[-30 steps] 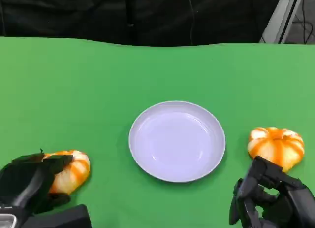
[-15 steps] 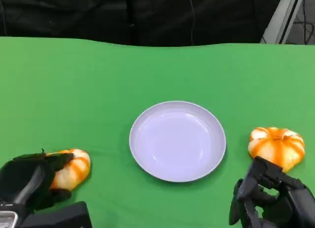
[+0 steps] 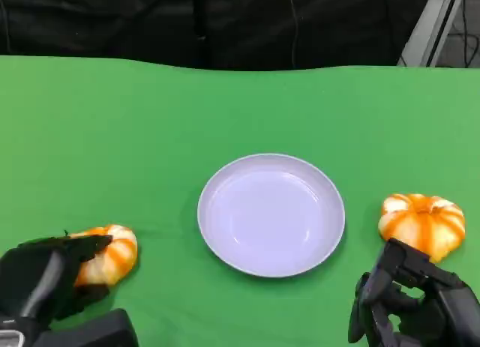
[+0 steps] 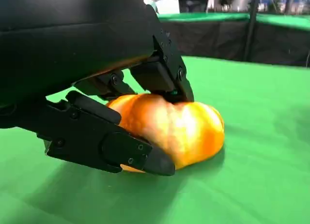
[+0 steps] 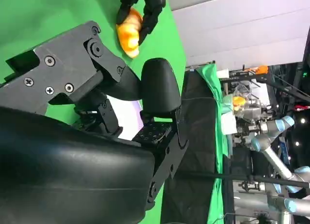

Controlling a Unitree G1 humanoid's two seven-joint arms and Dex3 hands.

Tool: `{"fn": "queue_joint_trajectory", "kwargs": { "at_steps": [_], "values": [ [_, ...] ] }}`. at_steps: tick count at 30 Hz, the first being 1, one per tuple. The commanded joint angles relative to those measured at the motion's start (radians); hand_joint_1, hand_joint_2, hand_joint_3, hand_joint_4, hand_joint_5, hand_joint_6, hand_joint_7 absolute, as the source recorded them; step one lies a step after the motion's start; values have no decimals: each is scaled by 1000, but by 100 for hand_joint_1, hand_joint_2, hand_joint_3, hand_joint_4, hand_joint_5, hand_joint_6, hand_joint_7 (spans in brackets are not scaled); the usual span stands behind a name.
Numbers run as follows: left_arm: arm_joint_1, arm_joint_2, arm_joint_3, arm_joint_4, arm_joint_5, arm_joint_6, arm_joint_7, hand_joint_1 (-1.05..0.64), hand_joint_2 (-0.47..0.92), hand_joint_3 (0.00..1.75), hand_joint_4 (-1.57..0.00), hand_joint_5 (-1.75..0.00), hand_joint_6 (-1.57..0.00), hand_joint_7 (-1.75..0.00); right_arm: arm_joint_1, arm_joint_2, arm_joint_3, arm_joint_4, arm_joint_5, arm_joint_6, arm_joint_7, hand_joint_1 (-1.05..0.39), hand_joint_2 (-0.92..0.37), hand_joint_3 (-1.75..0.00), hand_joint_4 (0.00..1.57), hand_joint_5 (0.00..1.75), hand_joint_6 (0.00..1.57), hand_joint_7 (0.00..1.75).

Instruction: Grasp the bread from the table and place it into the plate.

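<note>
An orange-and-white bread roll lies on the green table at the near left. My left hand grips it from the left side. In the left wrist view the black fingers press on top of the bread and another finger lies against its lower front, with the bread resting on the cloth. The white plate stands empty in the middle. My right hand hangs at the near right with its fingers apart, holding nothing.
A second orange-and-white bread lies right of the plate, just beyond my right hand. The right wrist view shows the far bread under black fingers. The green table ends at a dark backdrop.
My left hand has sunk slightly and drawn closer around the bread, which has barely shifted. The right hand and plate have stayed put.
</note>
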Motion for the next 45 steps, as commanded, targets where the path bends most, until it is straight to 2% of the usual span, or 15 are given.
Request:
{"fn": "queue_joint_trajectory", "kwargs": {
  "at_steps": [1, 3, 5, 11, 17, 24, 26, 30, 37, 41, 45],
  "values": [
    [-20, 1, 8, 50, -8, -33, 83, -7, 89, 15, -75, -165, -79, -141, 4, 1, -1, -12, 3, -4, -5, -14, -56, -121, 83, 175, 67, 169],
    [-23, 0, 7, 51, -8, -38, 99, -5, 91, 15, -75, -173, -69, -168, 3, 0, -3, -7, 0, -12, -4, -14, -56, -121, 83, 175, 67, 169],
    [-18, -3, 13, 27, -22, -25, 79, -4, 92, 18, -75, -174, -66, -173, 4, -1, -5, -4, -2, -16, -3, -14, -56, -120, 83, 175, 67, 169],
    [-2, 3, 16, -65, -17, 26, 51, -6, 91, 22, -73, -175, -60, -175, 4, -1, -6, -9, -3, -8, -8, -15, -56, -121, 83, 175, 67, 169],
    [24, 12, 31, -198, -13, 73, 11, -2, 88, 25, -74, -175, -64, -175, 2, -1, -7, -4, 4, -14, -1, -14, -56, -122, 84, 175, 67, 169],
    [30, 11, 54, -370, 14, 118, -32, -1, 76, 43, -72, -175, -62, -175, 2, -4, -9, -6, 2, -8, -3, -15, -55, -122, 84, 175, 67, 170],
    [28, 7, 58, -422, 13, 132, -64, 1, 70, 56, -73, -175, -63, -175, 1, -4, -10, -1, 3, -14, 1, -15, -55, -122, 84, 175, 67, 170],
    [19, -1, 58, -492, 16, 149, -117, 0, 63, 72, -74, -175, -64, -175, -1, -4, -12, 3, 2, -15, 2, -15, -55, -122, 84, 175, 67, 170],
    [-85, -64, 8, -590, 17, 161, -256, -6, 58, 89, -76, -175, -67, -175, 3, 0, -8, -1, -9, -6, -9, -14, -55, -122, 85, 175, 68, 169],
    [-160, -121, -33, -586, 8, 168, -330, -5, 57, 91, -76, -175, -68, -173, 4, 3, -4, 5, -12, -16, -9, -14, -55, -122, 84, 175, 68, 169],
    [-237, -179, -76, -528, 13, 144, -343, -4, 56, 92, -77, -175, -70, -174, 5, 8, 1, 7, -17, -17, -14, -14, -55, -122, 85, 175, 68, 168]
  ]
}}
